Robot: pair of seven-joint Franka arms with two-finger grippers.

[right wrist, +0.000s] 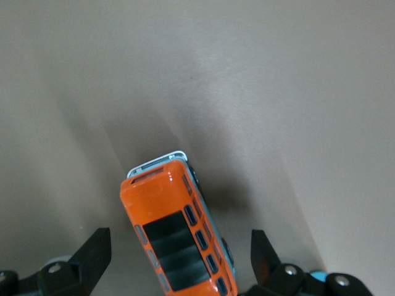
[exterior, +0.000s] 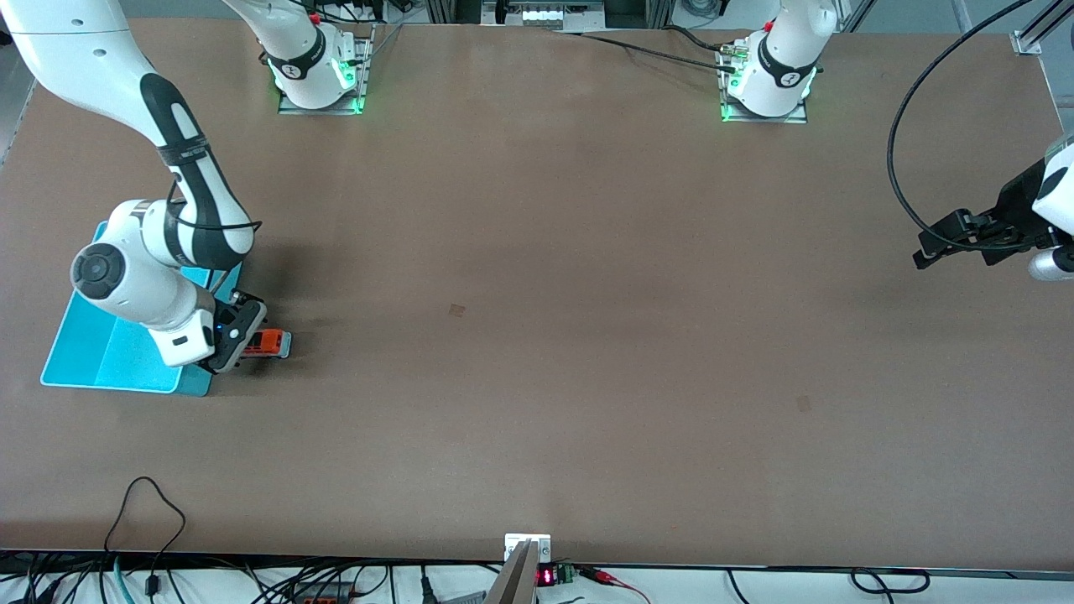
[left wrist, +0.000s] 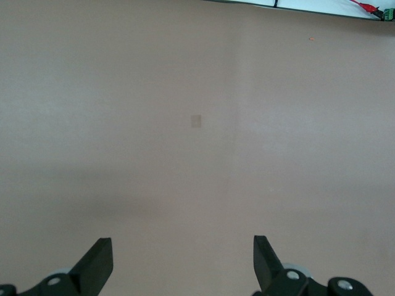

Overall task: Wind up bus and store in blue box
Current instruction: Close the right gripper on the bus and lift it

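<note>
The small orange bus (exterior: 273,341) stands on its wheels on the table, just beside the blue box (exterior: 101,361) on its side toward the left arm's end. My right gripper (exterior: 245,340) is low over the bus and open. In the right wrist view the bus (right wrist: 166,209) lies slanted between the black fingers (right wrist: 92,250), which stand clear of both its sides. The right arm hides part of the box. My left gripper (exterior: 927,252) waits open over bare table at the left arm's end; nothing lies between its fingertips (left wrist: 99,256).
The table (exterior: 537,294) is a wide brown sheet with two small darker patches (exterior: 456,310). Cables and a small mount (exterior: 527,547) line the edge nearest the front camera. A black cable (exterior: 902,151) loops above the left gripper.
</note>
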